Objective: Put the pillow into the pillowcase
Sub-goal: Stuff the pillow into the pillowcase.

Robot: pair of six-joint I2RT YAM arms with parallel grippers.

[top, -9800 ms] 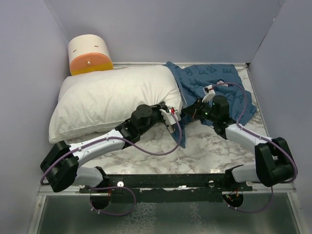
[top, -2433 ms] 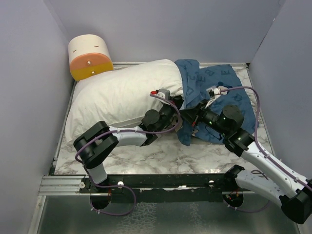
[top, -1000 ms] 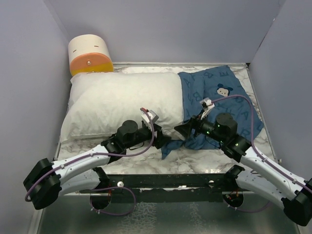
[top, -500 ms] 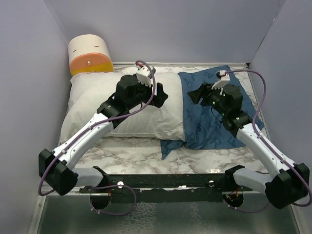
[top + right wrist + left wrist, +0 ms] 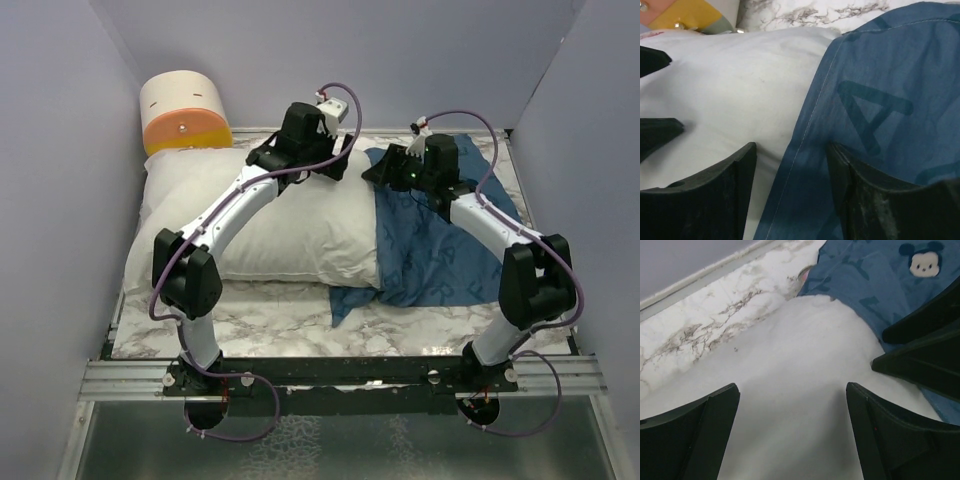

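Marble-patterned bench [image 5: 290, 312] with pale lilac walls [image 5: 60, 150] on three sides carries the pillow [image 5: 270, 225], which lies across the left and middle. The pillowcase [image 5: 445, 255] is spread flat to its right, its left edge lapping over the pillow's right end. From above, a cream and orange cylinder [image 5: 185, 110] stands in the far left corner, touching the pillow's far edge. Both arms reach to the far side of the bench, and the left hand [image 5: 338, 166] and right hand [image 5: 372, 174] face each other over the seam where white meets blue. The left wrist camera alone shows a cartoon mouse face [image 5: 923, 262] printed on the blue fabric. It also shows the left hand [image 5: 792, 390] released, its fingers [image 5: 695, 435] spread wide above bare pillow, with the other hand's black fingers at the right edge. The right wrist camera alone shows the stitched hem [image 5: 802, 135] of the pillowcase lying on the pillow between the fingers [image 5: 715, 195] of the right hand [image 5: 790, 150]. That hand is also released, with nothing pinched. A large darker-blue letter "A" [image 5: 872, 117] reads clearly there. The overhead view shows only faint letter shapes, too small to read.
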